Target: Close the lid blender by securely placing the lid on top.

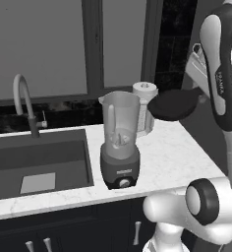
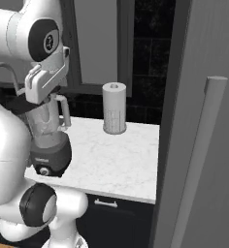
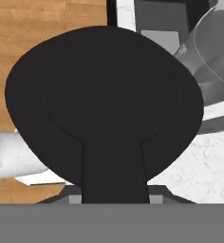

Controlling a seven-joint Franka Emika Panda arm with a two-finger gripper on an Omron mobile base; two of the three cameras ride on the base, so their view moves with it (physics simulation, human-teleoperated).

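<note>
- The pincer (image 3: 115,201) is clamped on the lid (image 3: 104,102): in the hand view the lid's tab runs down between the finger tips at the bottom edge, and the disc spreads out ahead of them.
- In the left base view the lid (image 1: 173,104) hangs in the air, roughly level, about at the height of the jar's mouth and off to its right, apart from it, over the back right part of the counter (image 1: 177,157).
- The blender (image 1: 120,140) stands upright on the counter near its front edge, just right of the sink (image 1: 39,162). Its mouth is open and its knob faces the front.
- In the hand view the jar (image 3: 213,57) sits at the upper right, so the lid is not yet centred over the mouth.
- Judgement: the carry is in hand and the seating is not yet done. To do it well, bring the lid sideways toward the sink side until it sits square over the rim, keep it flat, then lower straight down.
- Judgement: release only once the disc rests on the rim all round. A tilted descent could catch the spout or handle.
- The paper towel roll (image 1: 145,106) stands just behind the jar, toward the back edge; the travel should stay in front of it.
</note>
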